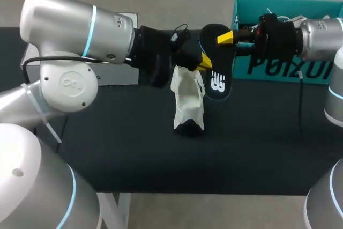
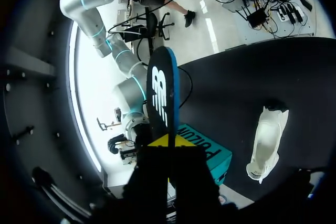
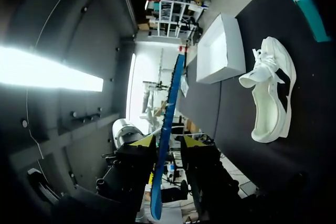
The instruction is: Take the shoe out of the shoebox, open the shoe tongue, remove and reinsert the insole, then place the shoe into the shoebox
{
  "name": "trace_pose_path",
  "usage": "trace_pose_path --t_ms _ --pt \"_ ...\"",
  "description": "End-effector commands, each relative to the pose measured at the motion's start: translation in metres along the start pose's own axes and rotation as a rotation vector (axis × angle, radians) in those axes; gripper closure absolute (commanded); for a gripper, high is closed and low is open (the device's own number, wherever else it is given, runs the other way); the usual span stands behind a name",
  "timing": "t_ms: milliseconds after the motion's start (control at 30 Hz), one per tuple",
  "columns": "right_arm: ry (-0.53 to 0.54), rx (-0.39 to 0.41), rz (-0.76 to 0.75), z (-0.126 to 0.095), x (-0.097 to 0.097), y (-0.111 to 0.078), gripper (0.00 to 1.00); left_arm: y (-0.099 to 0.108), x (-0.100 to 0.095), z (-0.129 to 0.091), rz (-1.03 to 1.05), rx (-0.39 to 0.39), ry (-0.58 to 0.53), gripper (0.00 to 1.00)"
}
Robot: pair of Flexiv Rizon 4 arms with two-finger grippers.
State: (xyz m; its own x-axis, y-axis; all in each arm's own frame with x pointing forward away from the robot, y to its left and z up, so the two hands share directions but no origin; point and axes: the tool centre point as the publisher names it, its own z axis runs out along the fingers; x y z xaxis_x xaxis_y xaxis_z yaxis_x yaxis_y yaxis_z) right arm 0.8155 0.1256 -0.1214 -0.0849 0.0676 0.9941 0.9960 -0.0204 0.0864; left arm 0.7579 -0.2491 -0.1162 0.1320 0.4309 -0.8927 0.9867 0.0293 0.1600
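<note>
White shoe (image 1: 187, 103) lies on the black desk (image 1: 257, 148) at the centre of the head view, out of the teal shoebox (image 1: 284, 71), which stands in the upper right. Just above the shoe, and clear of the desk, the dark insole (image 1: 217, 73) hangs in the air between the two arms with its logo side facing the camera.

The left pincer (image 1: 203, 61), coming in from the left, is pinching the insole at its left edge. In the left wrist view its dark fingers (image 2: 152, 182) are pressed together on the insole's near end (image 2: 163, 93), which stands up ahead of them.

The right pincer (image 1: 228, 38), coming in from the upper right, is spread around the insole's upper end. In the right wrist view the insole runs edge-on (image 3: 169, 114) between the yellow tips (image 3: 191, 141), with a gap on the shoe's side.

A white box (image 1: 115, 73) sits at the left, behind the left arm.
</note>
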Motion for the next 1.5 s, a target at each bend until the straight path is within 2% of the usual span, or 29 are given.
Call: trace_pose_path --t_ms 33,400,433,467,700,867,1033,1167,1367,1500 --pt "0.000 -0.002 0.002 0.000 -0.001 0.000 1.00 0.002 0.002 0.004 0.000 0.005 0.009 1.00" --pt "0.007 -0.001 0.020 -0.002 -0.004 -0.001 1.00 0.001 0.003 0.006 -0.004 0.000 0.022 1.00" --pt "0.005 -0.002 0.023 -0.002 -0.004 0.000 1.00 0.001 0.003 0.006 -0.007 -0.004 0.025 0.29" --pt "0.003 -0.003 0.026 -0.003 -0.005 0.000 1.00 0.002 0.003 0.006 -0.008 -0.004 0.026 0.00" --pt "-0.039 0.003 0.029 -0.003 -0.010 0.004 1.00 0.005 0.005 -0.009 -0.048 0.057 0.136 0.00" --pt "-0.064 0.026 0.034 0.000 -0.019 0.007 1.00 0.010 0.004 -0.033 -0.075 0.143 0.290 0.00" --pt "-0.102 0.036 0.049 0.004 -0.032 0.007 1.00 0.019 0.000 -0.050 -0.113 0.188 0.447 0.00" --pt "-0.130 0.037 0.062 0.006 -0.044 0.007 1.00 0.029 -0.011 -0.055 -0.127 0.183 0.583 0.00" --pt "-0.149 0.038 0.079 0.008 -0.056 0.009 1.00 0.033 -0.022 -0.054 -0.115 0.244 0.820 0.00" --pt "-0.154 0.039 0.084 0.008 -0.062 0.010 1.00 0.040 -0.026 -0.049 -0.033 0.234 0.900 0.00"
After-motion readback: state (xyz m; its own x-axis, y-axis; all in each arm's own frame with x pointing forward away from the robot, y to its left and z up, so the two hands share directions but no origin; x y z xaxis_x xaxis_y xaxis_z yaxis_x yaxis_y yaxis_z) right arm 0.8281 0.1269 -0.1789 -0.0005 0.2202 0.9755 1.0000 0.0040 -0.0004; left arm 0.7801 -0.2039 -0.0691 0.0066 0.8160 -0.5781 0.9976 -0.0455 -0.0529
